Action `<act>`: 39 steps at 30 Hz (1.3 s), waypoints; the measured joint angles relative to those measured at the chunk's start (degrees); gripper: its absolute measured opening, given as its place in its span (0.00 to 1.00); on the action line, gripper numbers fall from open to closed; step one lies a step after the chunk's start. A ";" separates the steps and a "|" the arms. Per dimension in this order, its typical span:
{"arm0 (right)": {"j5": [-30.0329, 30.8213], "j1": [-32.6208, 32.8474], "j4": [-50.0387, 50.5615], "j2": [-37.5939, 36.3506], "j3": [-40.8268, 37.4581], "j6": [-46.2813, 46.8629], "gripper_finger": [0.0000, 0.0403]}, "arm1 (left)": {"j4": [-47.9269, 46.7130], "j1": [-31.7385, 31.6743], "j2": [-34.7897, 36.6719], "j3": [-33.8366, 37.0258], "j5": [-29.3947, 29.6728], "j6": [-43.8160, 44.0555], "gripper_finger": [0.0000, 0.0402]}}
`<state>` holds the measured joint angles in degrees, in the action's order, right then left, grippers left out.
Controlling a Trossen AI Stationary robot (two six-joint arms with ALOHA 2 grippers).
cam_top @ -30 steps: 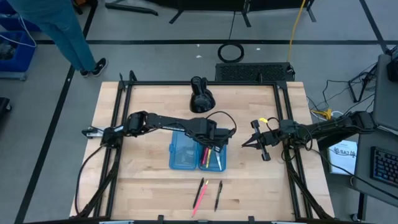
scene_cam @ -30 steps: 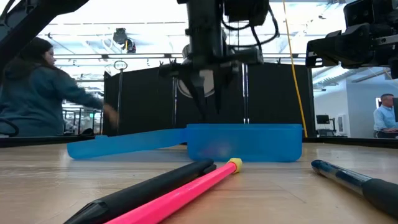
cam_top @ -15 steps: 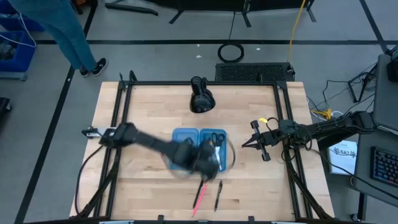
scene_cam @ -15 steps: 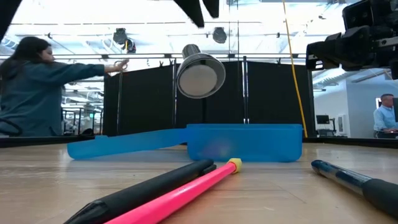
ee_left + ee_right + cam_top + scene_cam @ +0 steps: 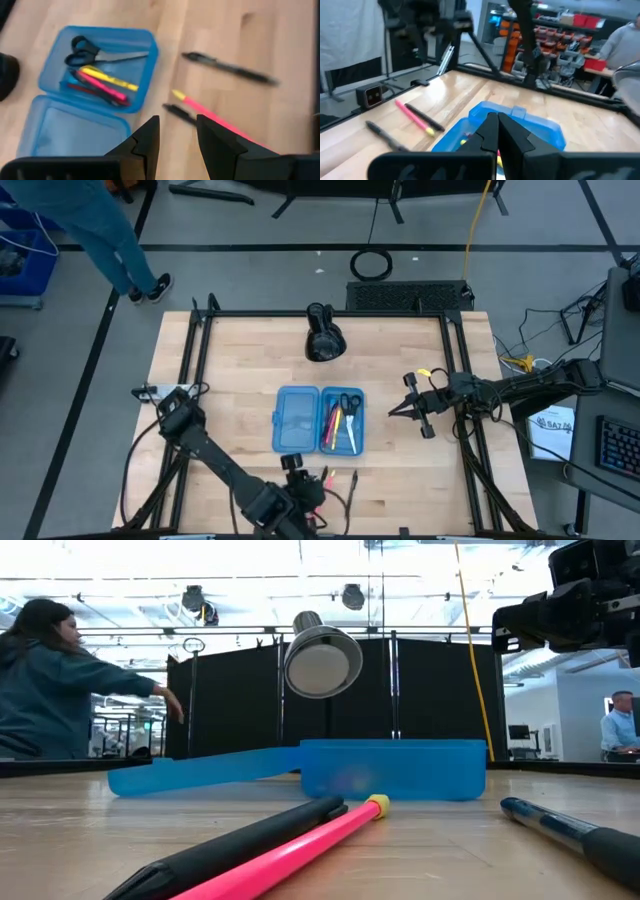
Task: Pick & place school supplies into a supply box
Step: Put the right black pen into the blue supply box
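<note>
The supply box (image 5: 297, 419) lies open at the table's middle, both halves flat on the wood. Its right half (image 5: 100, 75) holds black-handled scissors (image 5: 82, 47) and yellow, pink and red pens. A pink pen (image 5: 215, 119) and a black pen (image 5: 176, 112) lie side by side on the table near its front edge, with another black pen (image 5: 227, 70) to their right. My left gripper (image 5: 312, 485) hovers open over the near edge, above the pink pen's near end, holding nothing. My right gripper (image 5: 395, 412) waits shut, right of the box.
A black dome-shaped object (image 5: 323, 338) stands behind the box. Black frame rails (image 5: 190, 380) run along the table's left and right sides. A person (image 5: 60, 680) moves beyond the far left corner. Bare wood lies left of the box.
My left gripper has swung from above the box's right half toward the table's near edge, rising out of the low view and rolling its wrist as it went. The scissors, which the gripper covered before, now show in the box. The loose pens have not moved.
</note>
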<state>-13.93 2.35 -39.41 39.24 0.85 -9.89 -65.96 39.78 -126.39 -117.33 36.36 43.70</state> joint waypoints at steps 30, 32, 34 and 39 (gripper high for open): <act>26.18 27.35 13.97 8.40 24.61 11.12 0.00 | 63.45 7.97 63.98 90.47 12.98 -18.94 0.02; 35.62 34.51 24.32 13.88 33.13 15.09 0.00 | 67.64 7.86 66.04 93.68 13.17 -20.06 0.01; 43.89 40.08 33.02 19.95 41.67 21.28 0.00 | 69.59 7.75 68.03 96.09 13.33 -20.15 0.02; 51.28 45.69 45.20 37.68 60.12 38.09 0.00 | 70.87 6.29 71.07 98.15 14.94 -20.16 0.06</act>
<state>37.36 48.04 5.79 76.92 60.97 28.20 4.92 46.07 -55.32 -19.18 51.30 23.54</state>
